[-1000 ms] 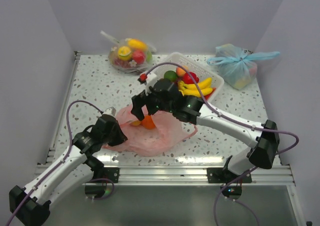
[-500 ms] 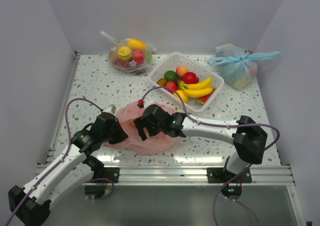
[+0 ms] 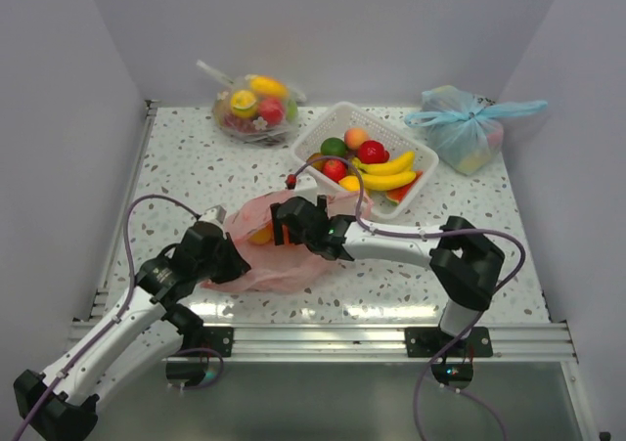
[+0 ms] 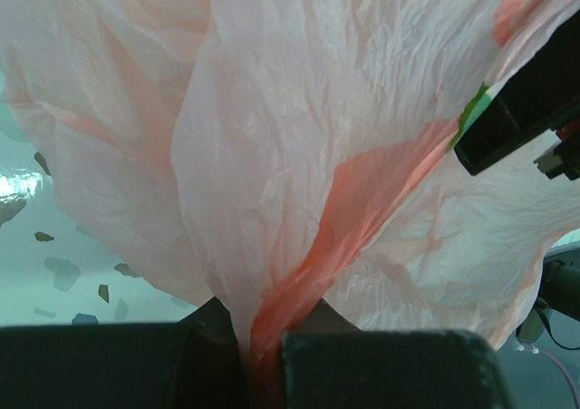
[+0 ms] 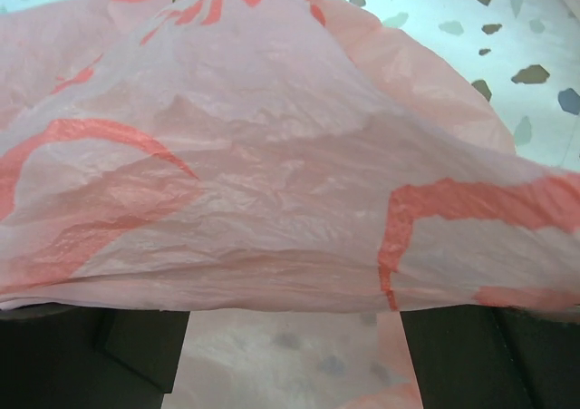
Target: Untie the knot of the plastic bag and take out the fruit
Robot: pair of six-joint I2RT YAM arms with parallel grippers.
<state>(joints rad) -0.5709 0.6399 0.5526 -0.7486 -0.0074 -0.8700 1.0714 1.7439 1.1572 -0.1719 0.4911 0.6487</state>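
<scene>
Both touch the plastic bag [image 3: 284, 270]: left pincer [image 4: 263, 355] pinches film, right pincer [image 5: 294, 336] (spread wide) sits beneath.

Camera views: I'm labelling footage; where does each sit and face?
Top external: above, behind the arms, looking down on the table; both arms show.
Left wrist: on the left arm, facing pink bag pinched in left pincer.
Right wrist: on the right arm, facing bag film over open right pincer.
Shared: the pink bag.
</scene>
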